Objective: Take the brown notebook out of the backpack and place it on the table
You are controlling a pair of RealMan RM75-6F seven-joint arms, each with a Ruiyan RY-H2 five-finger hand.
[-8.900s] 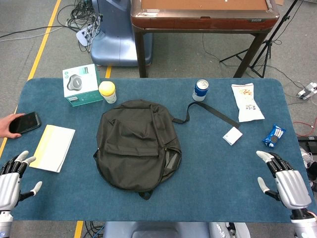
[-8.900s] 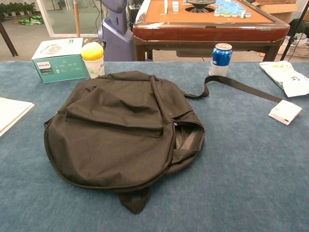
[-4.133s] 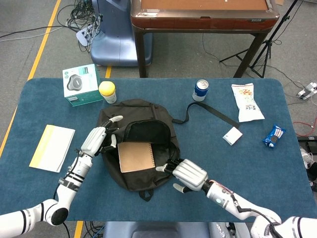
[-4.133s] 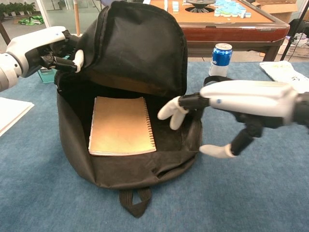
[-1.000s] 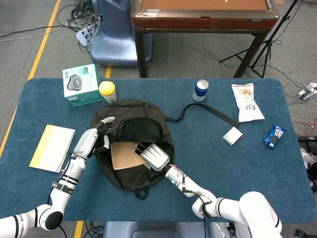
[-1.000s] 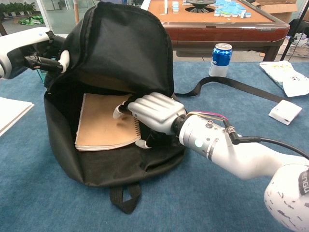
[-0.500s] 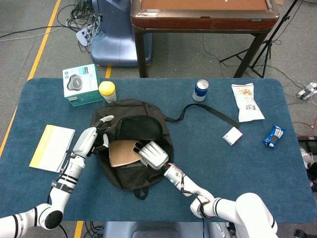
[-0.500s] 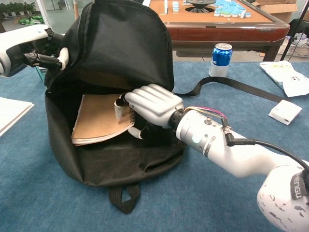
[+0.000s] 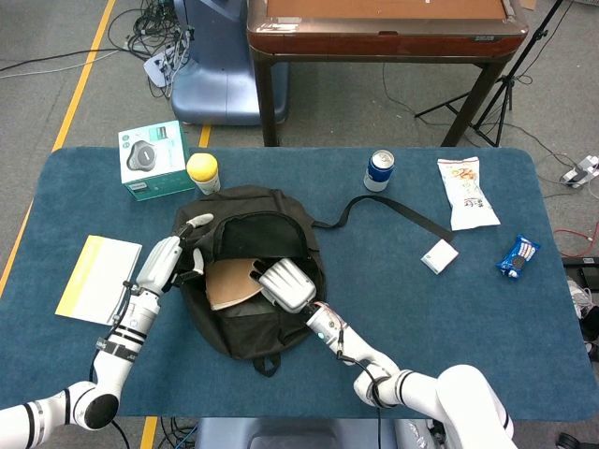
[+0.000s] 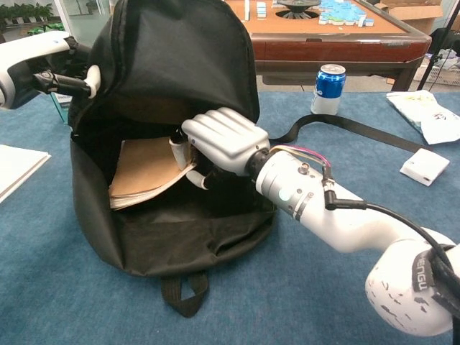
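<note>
- Black fabric backpack lies mid-table on the blue cloth-covered table, its main flap lifted and the compartment gaping.
- Left hand grips the flap's left edge, fingers curled on the fabric, holding it raised.
- Right hand reaches into the opening; fingers folded over the spiral-bound edge of the brown card-cover notebook, thumb beneath. Grip looks closed on it.
- Notebook sits inside the backpack, tilted, the held edge raised above the far corner. Not yet clear of the bag.
- Black strap trails right from the backpack towards a small white flat box.
- Blue drink can stands behind the strap.
- White snack packet lies at far right; small blue wrapped packet near the right edge.
- Teal-and-white product box and yellow-lidded white cup behind the backpack, left.
- Pale yellow-and-white booklet lies flat at the left, apart from the bag.
</note>
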